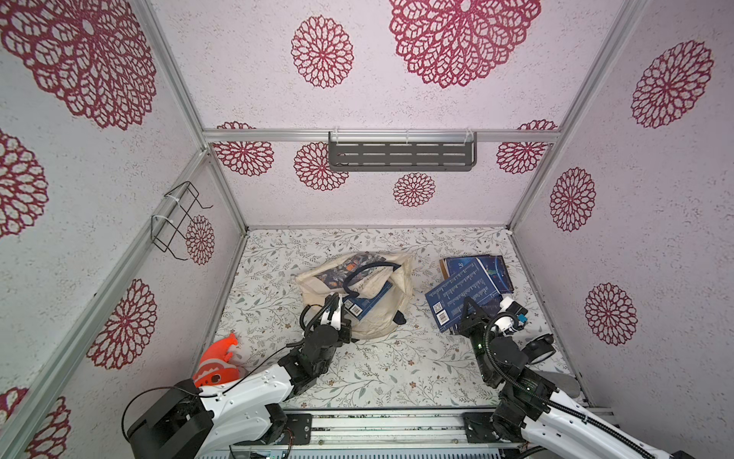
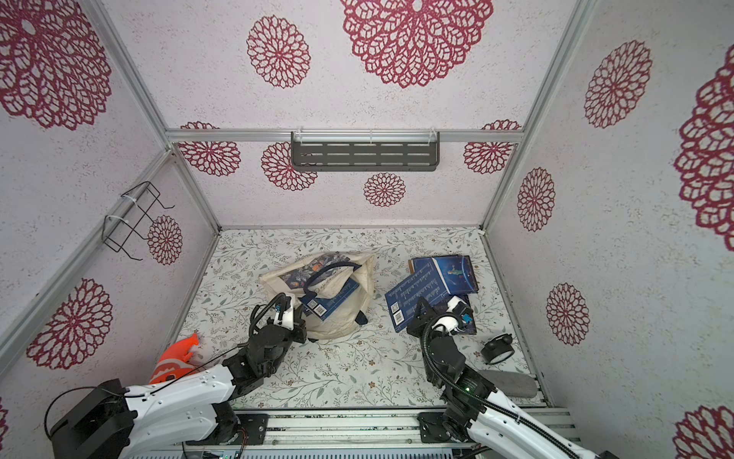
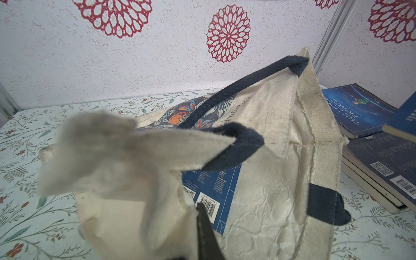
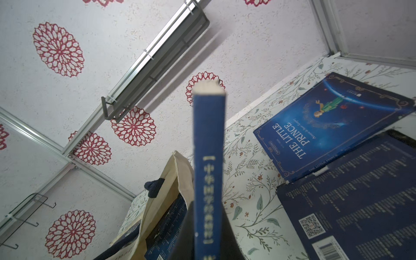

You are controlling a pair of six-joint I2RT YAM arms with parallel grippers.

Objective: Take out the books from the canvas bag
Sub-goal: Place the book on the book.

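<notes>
Two grips were in force. My left gripper [image 1: 337, 305] was fully closed on a fold of cream cloth at the near rim of the canvas bag [image 1: 381, 318]. I judged the purpose to be holding the mouth raised and open and restraining the bag against sliding. My right gripper [image 4: 208, 227] was clamped across the spine end of one blue book [image 4: 209, 146], one jaw on each cover, with the book projecting away from the wrist. I took the reason to be that a spine grip keeps the pages together.

Just beyond the left fingertips, one remaining book [image 1: 369, 302] lay in the mouth of the bag. Its barcode corner protruded toward me, and the rest was covered by canvas and a navy handle [image 3: 236, 94]. The floral print [image 1: 343, 272] lay on the far part of the bag.

Farther right, the pile [image 1: 484, 270] of removed books lay flat on the table [image 1: 278, 286], apart from the bag, covers overlapping askew. The held book was over the near edge of the pile; I could not tell whether it touched.

Judgement: the held book required setting down, and then the book in the bag required extraction.
</notes>
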